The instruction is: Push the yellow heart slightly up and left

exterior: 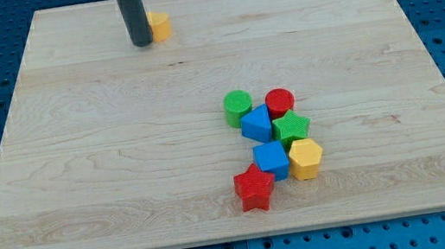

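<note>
My tip [142, 44] rests on the counter [105, 158] near the view's top left, and the yellow heart [160, 25] sits touching or just beside it on its right and a little above, partly hidden by the rod; there is no hand on this arm, only the bare rod, so nothing is held. To nudge the heart up and left I judge the tip should first circle to its lower right side, then press briefly; the counter edge is near, so a short stroke is safest. The other blocks, among them a green cylinder [237, 105], red star [254, 189] and yellow hexagon [305, 158], lie well apart, below and right of the tip.
</note>
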`<state>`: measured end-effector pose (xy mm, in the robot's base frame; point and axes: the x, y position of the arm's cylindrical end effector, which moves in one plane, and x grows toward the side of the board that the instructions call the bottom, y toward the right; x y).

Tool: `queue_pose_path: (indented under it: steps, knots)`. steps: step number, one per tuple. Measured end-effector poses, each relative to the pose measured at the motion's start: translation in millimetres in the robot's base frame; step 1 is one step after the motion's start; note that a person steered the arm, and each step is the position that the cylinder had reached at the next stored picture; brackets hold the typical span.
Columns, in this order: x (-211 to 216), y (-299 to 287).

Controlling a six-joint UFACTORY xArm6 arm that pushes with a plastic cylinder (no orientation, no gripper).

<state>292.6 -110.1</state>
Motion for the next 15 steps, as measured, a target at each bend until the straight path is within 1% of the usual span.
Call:
queue_pose_path:
  steps: [1,2,3,4,7,8,9,10,12,13,15]
  knots:
    - [-7.4,0.0]
    - [10.6,1.5]
    - [22.7,34.9]
    - [-16.6,70.6]
    - [-26.3,77.1]
    - [-22.6,79.5]
    - [-4.8,79.5]
    - [2.0,79.5]
    - [2.0,72.1]
    - [-3.0,46.4]
    - [-43.0,16.2]
